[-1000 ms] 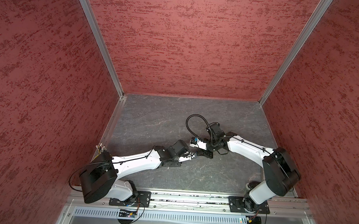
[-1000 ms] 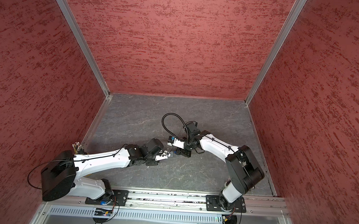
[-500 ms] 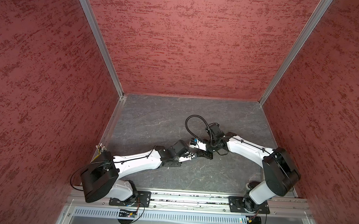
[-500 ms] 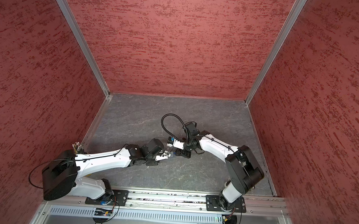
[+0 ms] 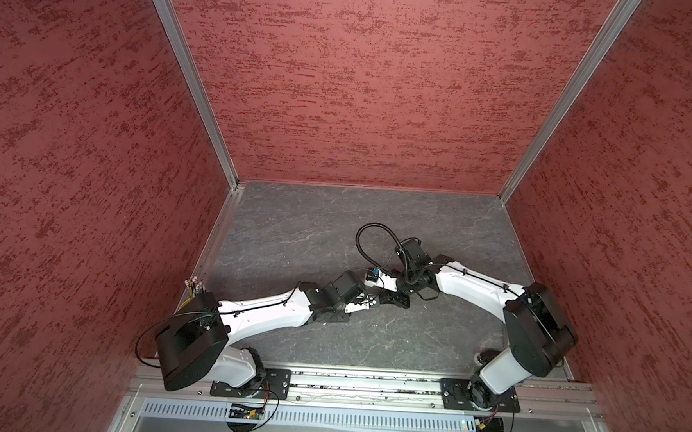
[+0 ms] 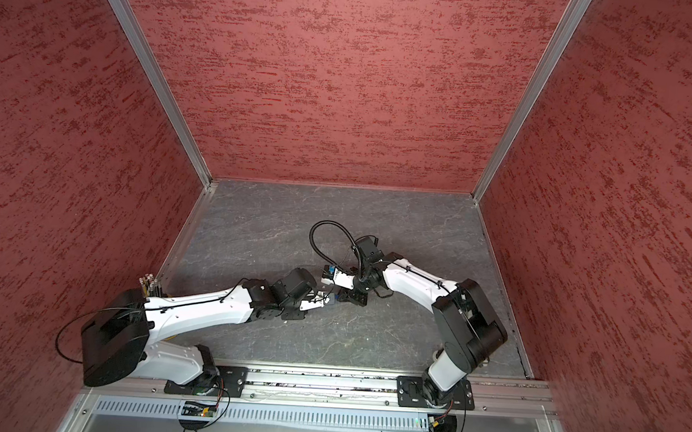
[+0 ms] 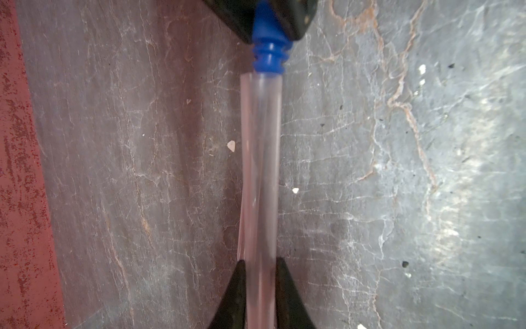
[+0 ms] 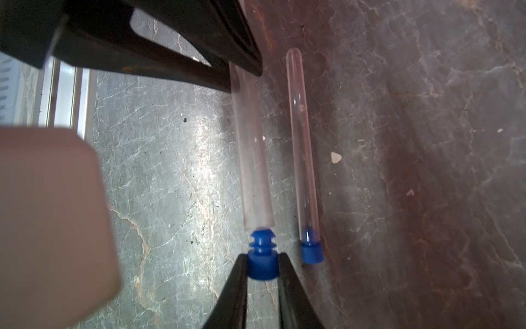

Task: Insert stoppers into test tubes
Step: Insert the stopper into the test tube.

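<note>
A grey, marble-veined desk [image 5: 295, 230] sat enclosed by red textured walls [image 5: 363, 84]. Over the middle of the desk, two end effectors met tip to tip.

The left end effector [image 7: 260, 262] was clenched on a clear test tube [image 7: 260, 159]. It gripped the tube near the end away from its mouth and held it roughly level.

The right end effector [image 8: 262, 255] was clenched on a bright blue stopper [image 8: 262, 266], with the wide cap pinched between two black fingers. The stopper's ribbed tip sat at the open mouth of the held tube and touched the rim. Its ribs were outside the glass.

Just beside the held tube, a second test tube [image 8: 301, 136] lay flat on the desk, roughly parallel to it. A second stopper [image 8: 312, 252], also blue, was seated in that tube's open end. A few small white specks [image 8: 336, 156] were scattered on the desk around both tubes.
</note>
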Robot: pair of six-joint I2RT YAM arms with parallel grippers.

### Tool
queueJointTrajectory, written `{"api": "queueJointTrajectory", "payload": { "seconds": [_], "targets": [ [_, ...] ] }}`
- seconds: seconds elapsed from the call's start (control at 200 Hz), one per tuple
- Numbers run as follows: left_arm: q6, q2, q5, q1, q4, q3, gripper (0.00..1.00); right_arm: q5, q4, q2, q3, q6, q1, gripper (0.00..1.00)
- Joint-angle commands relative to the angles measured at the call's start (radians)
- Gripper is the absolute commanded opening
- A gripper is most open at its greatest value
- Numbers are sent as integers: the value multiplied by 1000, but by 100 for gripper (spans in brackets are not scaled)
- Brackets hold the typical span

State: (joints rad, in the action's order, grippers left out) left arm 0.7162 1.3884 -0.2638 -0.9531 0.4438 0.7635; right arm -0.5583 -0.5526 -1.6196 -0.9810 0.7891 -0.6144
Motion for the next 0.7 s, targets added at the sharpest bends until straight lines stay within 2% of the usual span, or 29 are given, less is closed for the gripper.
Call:
{"api": "queueJointTrajectory", "payload": {
  "seconds": [0.0,0.691],
  "targets": [
    [11,7,3,-5,-20,2,18,-16,-17,-1,-26,8,-7,21],
    [15,8,5,-10,-13,-4,18,5,-19,5,-33,14,-5,21]
  ]
}}
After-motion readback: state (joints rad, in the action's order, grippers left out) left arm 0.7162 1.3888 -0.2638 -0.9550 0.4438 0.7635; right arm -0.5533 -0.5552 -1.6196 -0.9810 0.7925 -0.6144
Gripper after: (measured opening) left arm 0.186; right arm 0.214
